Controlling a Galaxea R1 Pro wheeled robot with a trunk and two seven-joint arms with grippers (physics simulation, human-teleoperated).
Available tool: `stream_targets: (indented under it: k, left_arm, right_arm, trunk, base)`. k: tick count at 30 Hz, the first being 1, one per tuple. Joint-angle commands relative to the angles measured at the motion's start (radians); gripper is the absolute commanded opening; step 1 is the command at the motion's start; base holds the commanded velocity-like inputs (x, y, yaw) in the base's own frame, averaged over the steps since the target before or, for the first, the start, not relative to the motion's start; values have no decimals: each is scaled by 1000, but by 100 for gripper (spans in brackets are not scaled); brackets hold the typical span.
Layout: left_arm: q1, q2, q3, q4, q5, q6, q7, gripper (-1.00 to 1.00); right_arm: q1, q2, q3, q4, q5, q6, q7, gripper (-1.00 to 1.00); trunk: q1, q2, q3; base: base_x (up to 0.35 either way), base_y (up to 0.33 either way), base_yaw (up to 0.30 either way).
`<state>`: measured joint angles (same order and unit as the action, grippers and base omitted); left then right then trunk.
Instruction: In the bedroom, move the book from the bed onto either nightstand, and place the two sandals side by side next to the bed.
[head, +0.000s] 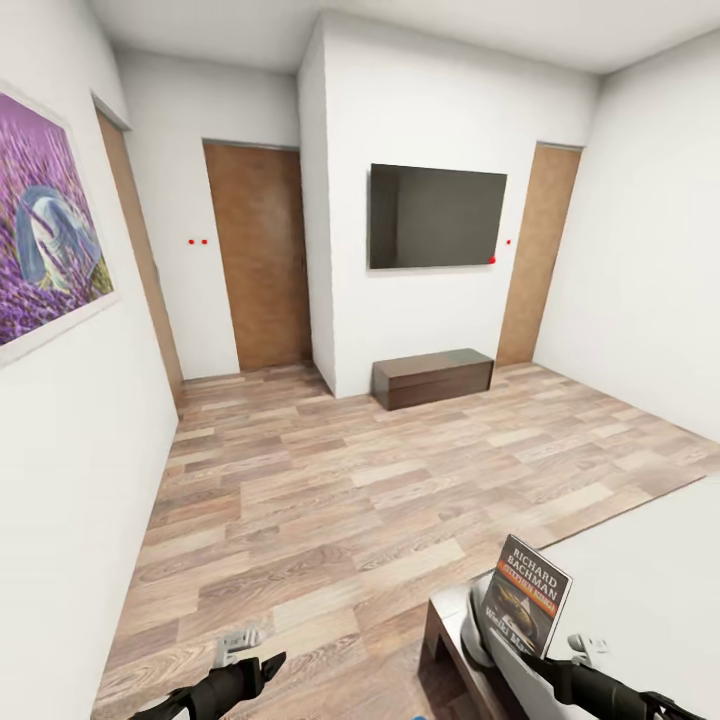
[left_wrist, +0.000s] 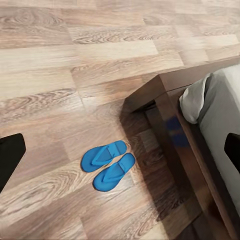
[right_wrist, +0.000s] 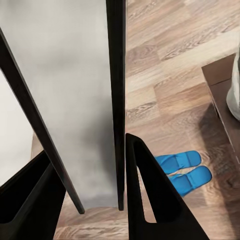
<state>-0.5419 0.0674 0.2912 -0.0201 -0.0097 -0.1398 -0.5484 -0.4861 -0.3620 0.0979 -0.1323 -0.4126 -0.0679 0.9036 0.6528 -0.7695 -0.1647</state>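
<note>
The right gripper (right_wrist: 87, 200) had the book (head: 527, 595) pinched between its two dark fingers (right_wrist: 150, 200), and in the head view the paperback stood upright above the corner of the bed (head: 640, 570), cover facing the camera: "Richard Bachman" in white over an orange band, an oval picture below. From the right wrist camera the book showed edge-on, a grey slab framed by dark cover edges, with a finger on each side of it.

Down on the wood-plank floor (head: 330, 500) the two blue sandals (left_wrist: 108, 164) lay side by side, touching or nearly so, just beside the dark wooden bed frame (left_wrist: 170, 125), near its corner. The right wrist view caught the same pair (right_wrist: 184, 170) beyond the gripper, on the planks.

The left gripper (head: 232, 655) hung low at the bottom of the head view over the floor; in the left wrist view one dark fingertip (left_wrist: 10, 155) sat at each side edge, set wide apart with nothing between them.

The grey-beige mattress (left_wrist: 225, 110) overhung the frame, its rounded corner pale against the dark wood. Across the room a black wall-mounted TV (head: 437, 216) hung above a long low dark cabinet (head: 433, 377), tan doors (head: 262, 255) stood either side of the jutting wall, and a purple lavender picture (head: 45, 240) hung on the wall at the robot's left.
</note>
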Motion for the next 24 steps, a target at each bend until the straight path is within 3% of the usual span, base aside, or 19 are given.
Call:
stream_targets:
  k: [1,24]
  left_arm:
    - [-1,0,2,2,-1,-4,-2,100]
    - [-1,0,2,2,-1,-3,-2,100]
  right_arm:
    - [-1,-1,5,0,-8,-7,1,-100]
    - [-1,-1,5,0,-8,-7,1,-100]
  trunk:
    - [0,-1,-2]
    - [0,-1,-2]
  base:
    - [0,0,288]
    - [0,0,287]
